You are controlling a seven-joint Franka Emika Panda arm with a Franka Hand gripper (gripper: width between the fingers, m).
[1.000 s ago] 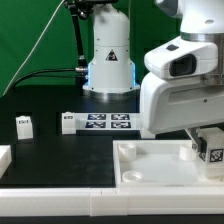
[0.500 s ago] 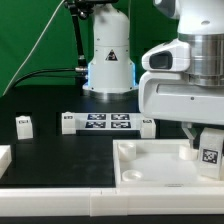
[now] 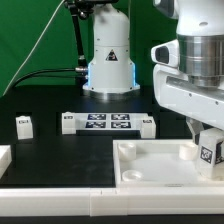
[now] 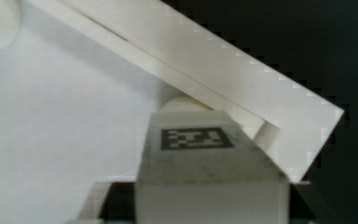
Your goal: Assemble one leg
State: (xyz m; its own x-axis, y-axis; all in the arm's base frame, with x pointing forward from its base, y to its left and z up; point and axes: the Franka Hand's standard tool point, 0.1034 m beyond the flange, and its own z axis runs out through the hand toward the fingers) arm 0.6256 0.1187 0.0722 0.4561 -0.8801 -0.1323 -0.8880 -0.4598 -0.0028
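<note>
Far from the gripper, at the exterior view's left, sits a small white block [image 3: 24, 124]. Nearer lies the flat marker board [image 3: 105, 122]. The gripper [image 3: 208, 138] squeezes the leg [image 3: 210, 154], a chunky white plastic block, just over the smooth white tray [image 3: 155, 166]. The leg's long side stands nearly upright, with its tag facing the exterior camera. Since a second ago the gripper has turned in place, but the leg has hardly moved.

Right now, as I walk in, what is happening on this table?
The robot arm's claw grips a small white chunky plastic leg with a black-and-white tag. It holds the leg at the rim of the large white square tray with a raised rim, on the exterior view's right. A second small white block lies apart on the black table, beside the marker board.
</note>
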